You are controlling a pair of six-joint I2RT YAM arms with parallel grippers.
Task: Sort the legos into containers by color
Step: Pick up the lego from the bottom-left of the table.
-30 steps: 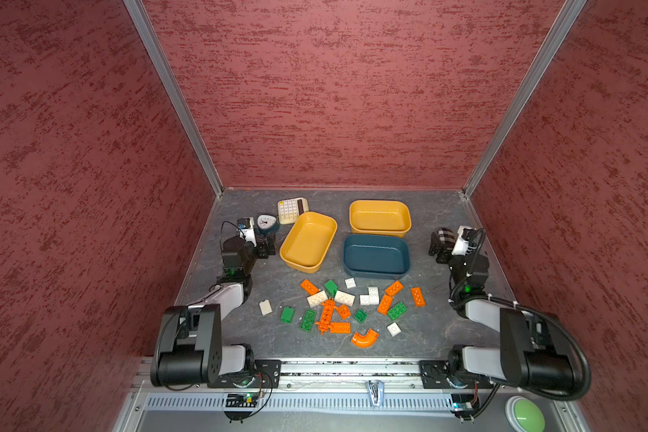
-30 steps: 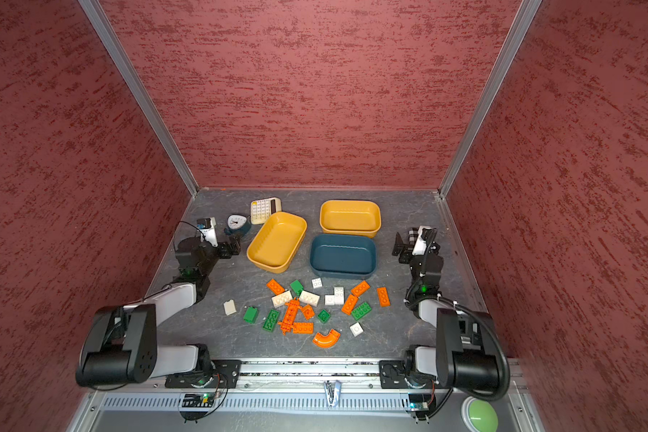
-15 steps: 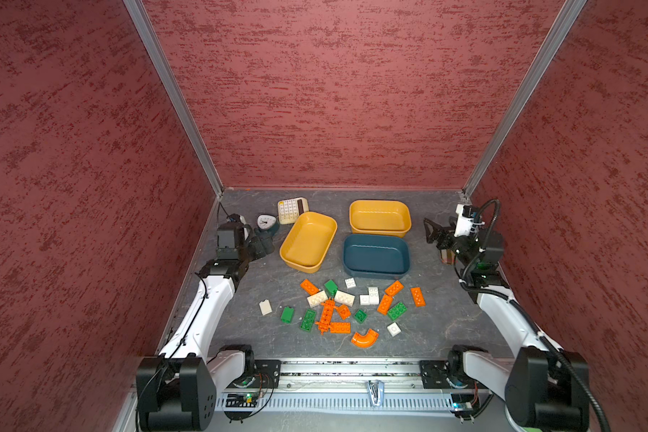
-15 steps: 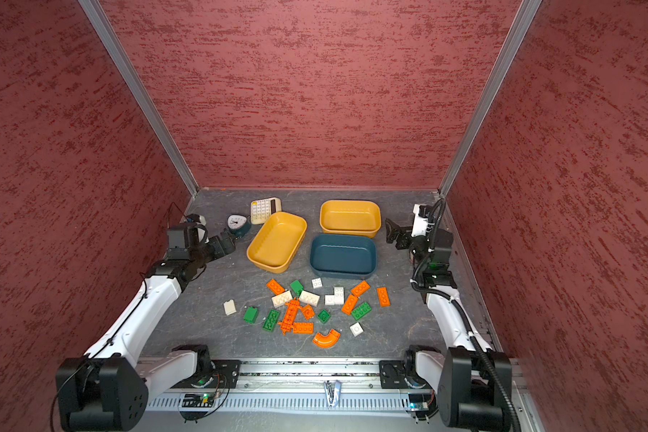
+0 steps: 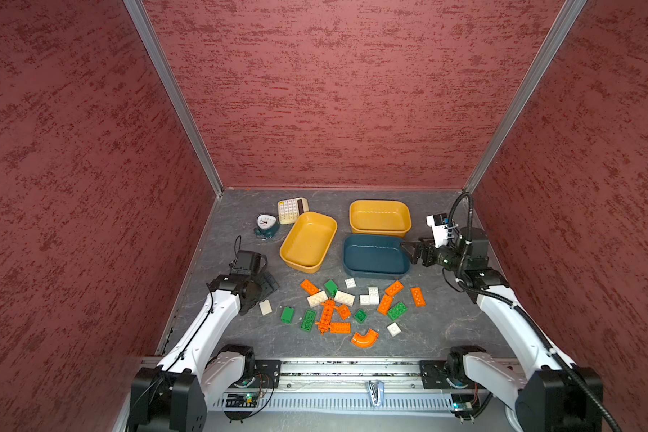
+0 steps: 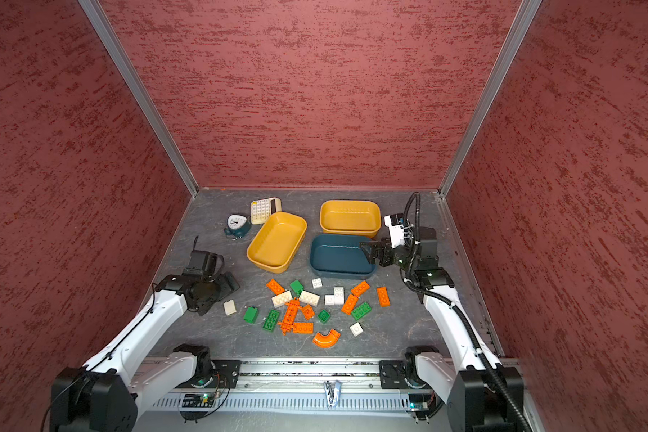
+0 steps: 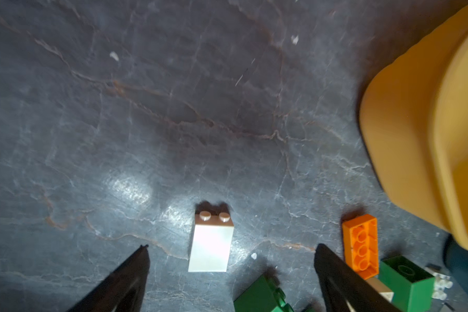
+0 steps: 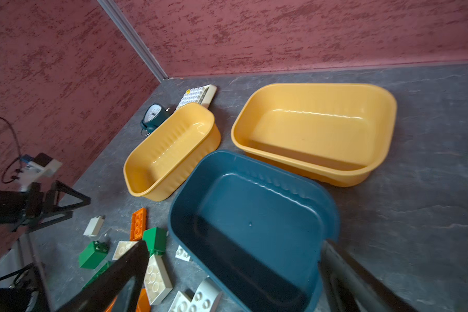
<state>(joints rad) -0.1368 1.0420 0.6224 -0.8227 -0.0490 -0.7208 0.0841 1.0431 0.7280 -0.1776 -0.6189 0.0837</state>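
a slanted yellow tray (image 5: 307,239), a second yellow tray (image 5: 379,217) behind it to the right, and a teal tray (image 5: 375,254) sit close together at the back of the table (image 5: 446,321). in the right wrist view we see all three with bare floors. the legos (image 5: 352,306) all lie loose on the table, an orange, green and white scatter between the trays and the arm bases. the orange beam (image 5: 327,316) lies in the middle of the scatter. the orange elbow (image 5: 364,338) lies at its near edge.

the left claw (image 7: 231,247) is low over the table at the scatter's left side, jaws wide apart and holding nothing. a lone white brick (image 7: 211,243) lies on its side between the fingertips, studs pointing away from the claw. it touches neither finger as far as we can tell. in both top views this brick sits just beside the claw, apart from the other legos. an orange brick (image 7: 361,244) and a green brick (image 7: 405,281) lie just outside one finger.

the right claw (image 5: 408,248) hangs over the teal tray's right end, jaws wide and empty.

a calculator (image 5: 292,210) and a small clock (image 5: 265,224) stand at the back left, the calculator right against the slanted tray's far corner.
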